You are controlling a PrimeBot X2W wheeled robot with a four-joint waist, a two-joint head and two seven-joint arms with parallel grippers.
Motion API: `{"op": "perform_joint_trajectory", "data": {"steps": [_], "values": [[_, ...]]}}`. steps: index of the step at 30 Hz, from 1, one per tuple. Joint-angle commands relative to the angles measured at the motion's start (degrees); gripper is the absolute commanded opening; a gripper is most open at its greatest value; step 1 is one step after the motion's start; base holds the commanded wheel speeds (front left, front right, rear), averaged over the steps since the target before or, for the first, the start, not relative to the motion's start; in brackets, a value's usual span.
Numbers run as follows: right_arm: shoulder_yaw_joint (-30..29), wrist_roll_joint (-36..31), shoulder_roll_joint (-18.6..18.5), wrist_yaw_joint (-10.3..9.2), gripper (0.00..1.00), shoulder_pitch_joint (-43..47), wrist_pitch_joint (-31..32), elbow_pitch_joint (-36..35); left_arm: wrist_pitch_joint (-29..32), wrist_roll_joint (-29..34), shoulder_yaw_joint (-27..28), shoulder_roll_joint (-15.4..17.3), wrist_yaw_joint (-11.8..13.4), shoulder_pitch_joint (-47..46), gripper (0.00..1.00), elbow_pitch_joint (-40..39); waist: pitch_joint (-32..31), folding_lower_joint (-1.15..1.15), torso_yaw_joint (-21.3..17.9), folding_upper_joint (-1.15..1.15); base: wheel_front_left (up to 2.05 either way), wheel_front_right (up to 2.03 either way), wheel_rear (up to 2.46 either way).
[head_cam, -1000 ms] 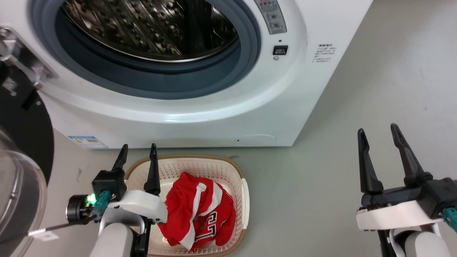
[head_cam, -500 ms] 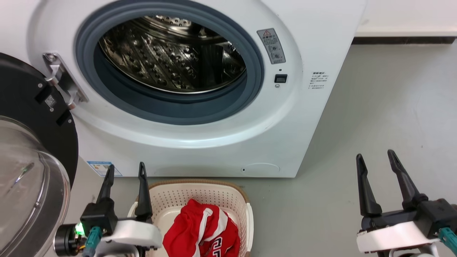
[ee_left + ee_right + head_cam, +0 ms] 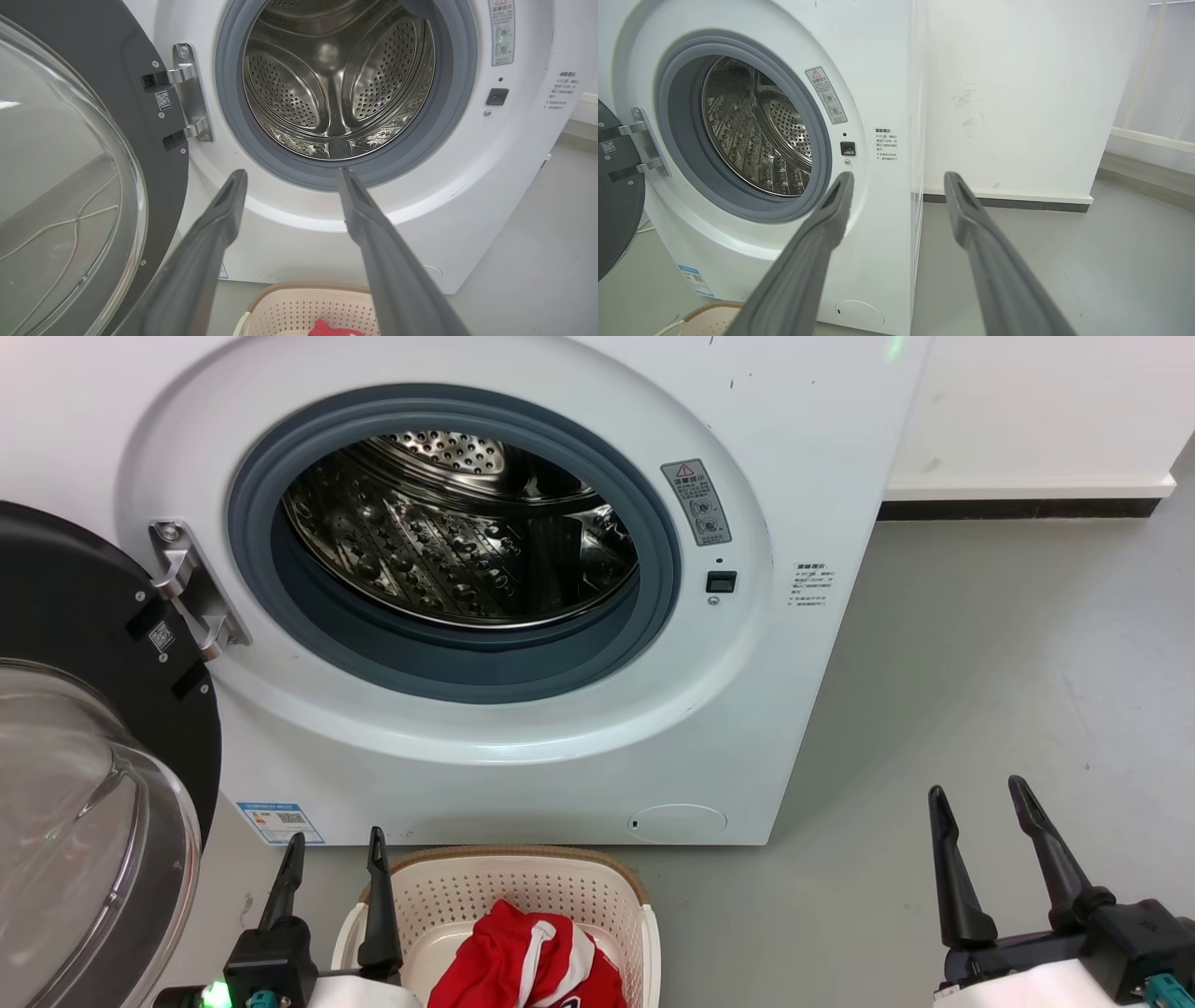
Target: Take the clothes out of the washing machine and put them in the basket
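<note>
So: left of the large white front-loading washing machine, its black-rimmed glass door hangs swung wide on a steel hinge. The left gripper sits low in front of the machine, fingers spread wide, holding nothing. Its right finger overlaps the rim of the small cream perforated plastic basket. The basket stands on the grey floor just in front of the machine's base, w/ red white-striped clothes inside. The right gripper is past the machine's right corner, also spread wide, nothing in it. The left wrist cam looks straight into the perforated steel drum. The right wrist cam adds the machine's side panel & a scuffed white wall behind.
</note>
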Motion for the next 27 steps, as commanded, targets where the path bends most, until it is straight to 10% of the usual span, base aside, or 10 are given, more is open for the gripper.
{"op": "perform_joint_trajectory", "data": {"steps": [1,14,15,27], "values": [[0.1,0.3,0.1,-0.04,1.00,0.6,-0.1,-0.2,-0.1,0.0,0.1,-0.1,0.1,0.6,1.00,-0.4,-0.1,0.01,0.0,0.00,0.00,0.00,0.00],[0.2,0.4,0.1,-0.04,1.00,1.1,-0.1,0.0,-0.1,-0.6,0.2,-0.1,-0.1,0.8,1.00,-0.1,-0.4,0.01,-0.2,0.00,0.00,0.00,0.00],[0.2,0.4,0.1,-0.04,0.00,1.1,-0.1,0.0,-0.1,-0.6,0.3,-0.1,0.0,0.7,0.00,-0.2,-0.4,0.01,-0.2,0.00,0.00,0.00,0.00],[0.5,10.4,-0.6,0.00,0.00,0.0,1.7,3.3,2.7,-9.7,0.8,-0.1,-1.2,-0.5,0.00,3.1,-0.5,0.01,-0.2,0.00,0.00,0.00,0.00]]}}
